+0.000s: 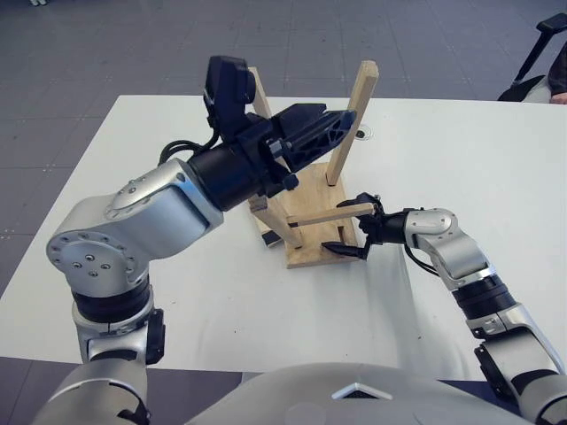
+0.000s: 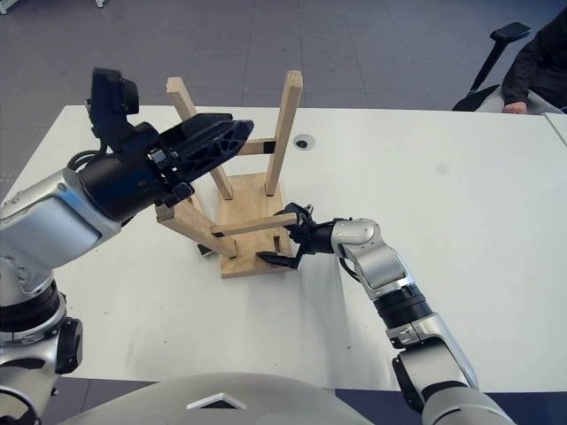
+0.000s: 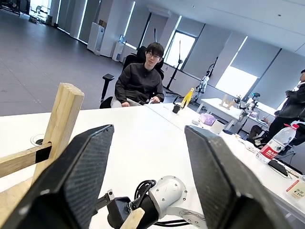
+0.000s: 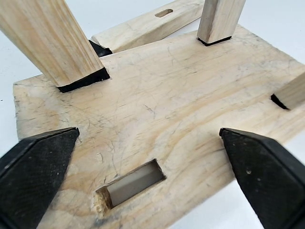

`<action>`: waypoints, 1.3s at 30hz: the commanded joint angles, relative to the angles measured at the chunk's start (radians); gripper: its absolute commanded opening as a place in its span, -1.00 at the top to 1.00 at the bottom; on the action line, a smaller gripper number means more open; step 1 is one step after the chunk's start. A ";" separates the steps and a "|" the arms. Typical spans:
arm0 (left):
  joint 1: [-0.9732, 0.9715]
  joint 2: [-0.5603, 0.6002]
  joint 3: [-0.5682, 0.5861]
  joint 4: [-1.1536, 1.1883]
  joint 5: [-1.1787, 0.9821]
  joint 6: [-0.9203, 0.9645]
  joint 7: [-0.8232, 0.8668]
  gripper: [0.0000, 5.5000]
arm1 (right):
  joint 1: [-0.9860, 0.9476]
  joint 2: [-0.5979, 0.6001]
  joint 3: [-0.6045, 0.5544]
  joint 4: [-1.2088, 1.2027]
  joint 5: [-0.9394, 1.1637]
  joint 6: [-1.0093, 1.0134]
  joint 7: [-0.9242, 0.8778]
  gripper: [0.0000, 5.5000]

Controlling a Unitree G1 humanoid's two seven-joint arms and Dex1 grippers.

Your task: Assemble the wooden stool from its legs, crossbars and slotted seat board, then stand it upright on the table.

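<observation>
From the head, the board [image 1: 315,241] lies flat on the table [image 1: 461,142] with legs standing up out of it, the far right leg [image 1: 353,119] tallest in sight. The left gripper [image 1: 341,113] hangs above the board among the legs, fingers apart and grasping nothing. A crossbar [image 1: 328,214] juts from the near left legs toward the right gripper [image 1: 361,227], which sits at the board's near right corner with its fingers spread, one by the crossbar's free end, the other low beside the board's edge. From the left wrist, the left gripper's two dark fingers [image 3: 76,176] stand wide apart; a leg [image 3: 59,124] rises just outside one of them, with nothing between them. From the right wrist, the right gripper's fingers [image 4: 38,167] are released on either side of the view, and the board's face lies between them with an empty slot [image 4: 131,183] near its edge; two legs sit in their sockets farther back, and a slotted piece [image 4: 143,26] lies on the table beyond the board.
</observation>
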 commanded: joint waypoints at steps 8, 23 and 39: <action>-0.418 0.151 0.217 0.062 -0.122 -0.178 -0.172 -0.01 | 0.046 -0.039 0.016 0.060 -0.084 0.054 -0.060 -1.00; 0.337 -0.084 -0.082 0.086 0.283 -0.248 -0.523 -0.01 | 0.019 -0.049 0.030 0.078 -0.086 0.040 -0.046 -1.00; 0.064 0.069 0.062 0.032 -0.071 -0.263 -0.426 -0.01 | 0.034 -0.047 0.022 0.072 -0.086 0.044 -0.065 -1.00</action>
